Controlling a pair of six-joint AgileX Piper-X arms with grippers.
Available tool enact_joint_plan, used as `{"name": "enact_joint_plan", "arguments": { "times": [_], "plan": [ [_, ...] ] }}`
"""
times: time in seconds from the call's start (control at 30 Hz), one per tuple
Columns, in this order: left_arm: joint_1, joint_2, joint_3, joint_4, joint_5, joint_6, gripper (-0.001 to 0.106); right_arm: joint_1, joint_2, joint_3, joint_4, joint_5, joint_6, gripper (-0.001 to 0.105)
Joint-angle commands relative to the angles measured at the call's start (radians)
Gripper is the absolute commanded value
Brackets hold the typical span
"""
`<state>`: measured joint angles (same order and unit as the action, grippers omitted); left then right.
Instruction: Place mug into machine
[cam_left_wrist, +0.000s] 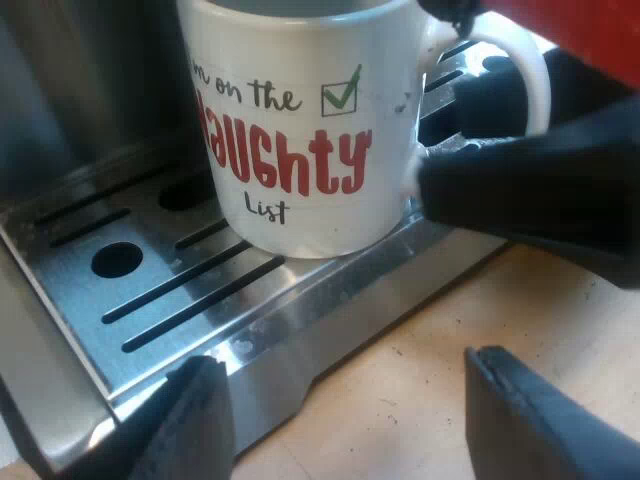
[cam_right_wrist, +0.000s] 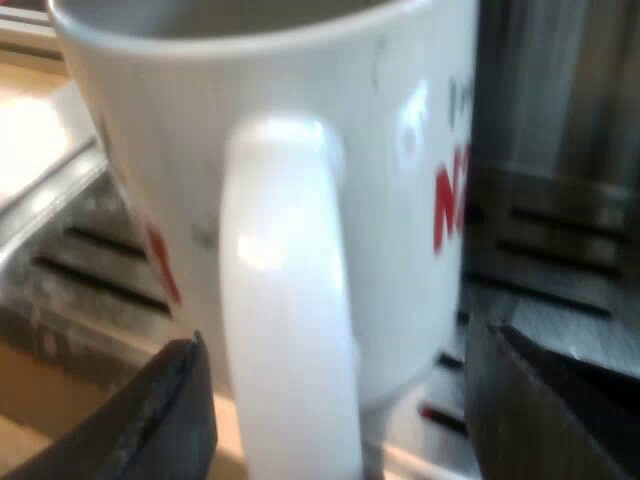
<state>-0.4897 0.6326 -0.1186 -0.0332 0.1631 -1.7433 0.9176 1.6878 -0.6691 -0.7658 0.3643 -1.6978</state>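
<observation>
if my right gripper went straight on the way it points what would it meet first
The mug handle: it stands close ahead of the right gripper, between its open fingers, though the exact depth is hard to judge.

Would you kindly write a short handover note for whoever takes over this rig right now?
The mug stands upright on the drip tray, close to the tray's outer edge.
The left gripper hangs low just off that edge, jaws open and empty.
The right gripper has its jaws open, one on each side of the handle, not clamped on it.
Done: the mug appears to be set down on the tray.
Left: back the right gripper off the handle without nudging the mug.
</observation>
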Motion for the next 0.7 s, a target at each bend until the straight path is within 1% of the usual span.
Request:
{"name": "enact_joint_plan", "arguments": {
  "times": [0.03,0.1,0.17,0.37,0.5,0.67,0.7],
  "plan": [
    [-0.001,-0.002,-0.003,-0.024,-0.001,-0.002,0.054,-0.017,0.023,-0.038,-0.023,-0.011,-0.012,0.055],
    [-0.001,-0.002,-0.003,-0.024,-0.001,-0.002,0.054,-0.024,0.048,-0.072,-0.023,-0.016,-0.011,0.052],
    [-0.001,-0.002,-0.003,-0.024,-0.001,-0.002,0.054,-0.026,0.066,-0.102,-0.018,-0.039,-0.011,0.052],
    [-0.001,-0.002,-0.003,-0.024,-0.001,-0.002,0.054,-0.031,0.115,-0.18,-0.013,-0.036,-0.011,0.052],
    [-0.001,-0.002,-0.003,-0.024,-0.001,-0.002,0.054,-0.031,0.117,-0.181,0.004,-0.025,-0.008,0.052],
    [-0.001,-0.01,-0.003,-0.024,-0.001,-0.002,0.054,-0.018,0.091,-0.172,0.07,-0.025,0.002,0.052],
    [-0.001,-0.013,-0.003,-0.024,-0.001,-0.002,0.054,-0.005,0.053,-0.148,0.113,-0.02,0.004,0.052]
  ]
}}
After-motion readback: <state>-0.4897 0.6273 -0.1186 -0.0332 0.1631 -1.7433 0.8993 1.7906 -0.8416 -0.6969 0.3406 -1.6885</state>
